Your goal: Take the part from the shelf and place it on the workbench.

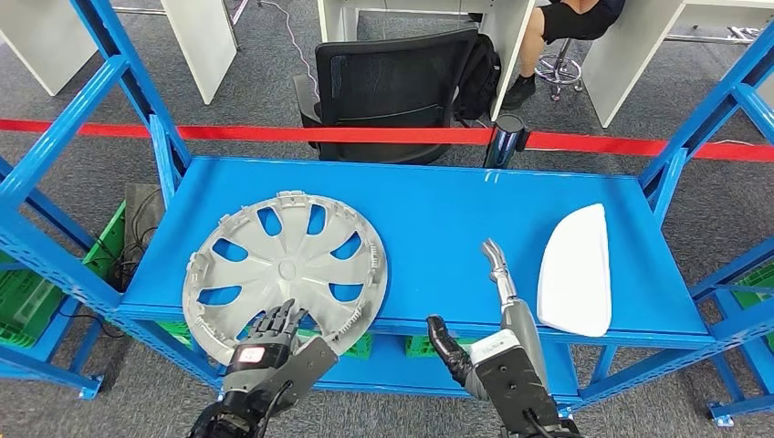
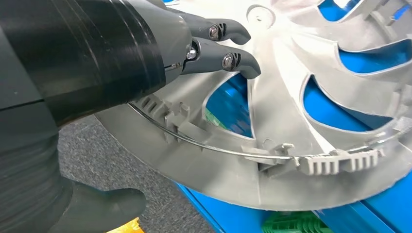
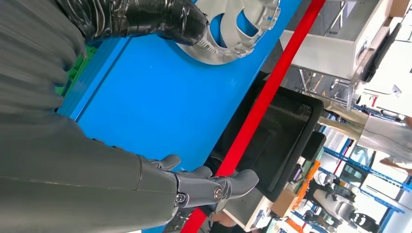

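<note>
On the blue shelf (image 1: pixel 438 219), near-left area: one grey wheel cover (image 1: pixel 285 270), lying flat with its ribbed inner side up, near rim overhanging the shelf's front edge.

Left hand (image 1: pixel 274 333): at the cover's near rim. In the left wrist view its fingers (image 2: pixel 238 60) curve over a spoke beside an opening and its thumb sits low, beneath the rim. The cover is not clamped between them; the fingers hover open above it.

Right hand (image 1: pixel 484 319): over the shelf's front edge, between the cover and the white part (image 1: pixel 577 265), apart from both. Fingers extended and spread from the thumb, holding nothing.

Task status, by judgement: early. The cover is not yet lifted from the shelf; lifting, carrying and setting it on the workbench all remain. No workbench can be identified.

White part: one smooth, elongated piece, lying at the shelf's right end, well apart from the cover.

Surface: blue painted metal shelf with blue uprights; green crates (image 1: pixel 27 292) on the level below.

Room: grey carpet floor; red barrier tape (image 1: pixel 365 134) stretched behind the shelf; black office chair (image 1: pixel 392 87) beyond it; white desks; a seated person's legs at far right.
</note>
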